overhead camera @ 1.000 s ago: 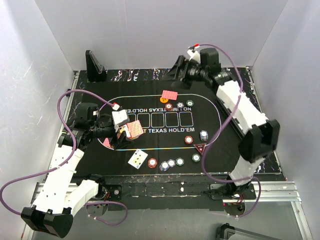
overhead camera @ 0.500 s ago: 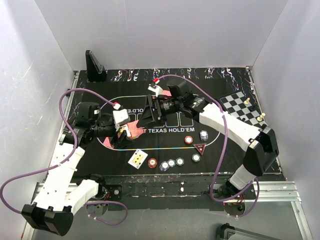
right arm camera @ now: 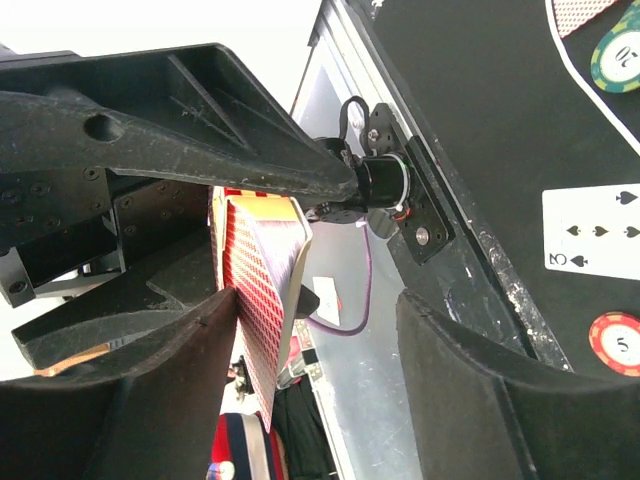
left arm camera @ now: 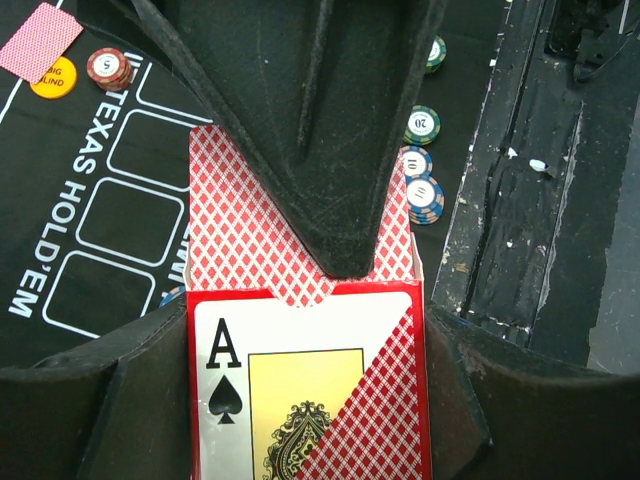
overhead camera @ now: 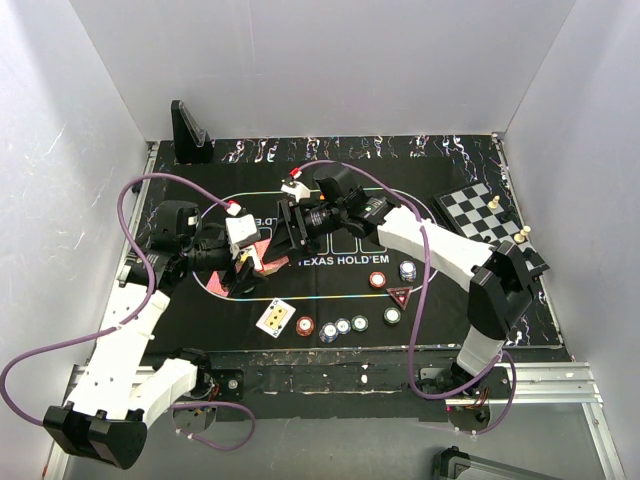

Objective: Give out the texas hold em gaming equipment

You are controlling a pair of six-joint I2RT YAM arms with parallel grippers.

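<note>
My left gripper (left arm camera: 305, 400) is shut on a card box (left arm camera: 300, 380) showing the ace of spades, held over the mat's left side (overhead camera: 262, 255). Red-backed playing cards (left arm camera: 235, 215) stick out of its top. My right gripper (right arm camera: 320, 350) is open and straddles those cards (right arm camera: 255, 300); its left finger (right arm camera: 150, 370) lies against their red back, the other finger stands well apart. One face-up card (overhead camera: 275, 317) lies on the mat near the front. Poker chips (overhead camera: 340, 326) form a row beside it, with more chips (overhead camera: 407, 270) and a triangular marker (overhead camera: 400, 296) to the right.
A chessboard (overhead camera: 480, 212) with pieces sits at the right of the table. A black stand (overhead camera: 190, 130) is at the back left. In the left wrist view, another red-backed card (left arm camera: 38, 40), a yellow chip (left arm camera: 55, 77) and a red chip (left arm camera: 108, 68) lie on the mat.
My right arm has swung from the back right across the mat to the cards in my left gripper, uncovering the chessboard. The left arm has barely moved.
</note>
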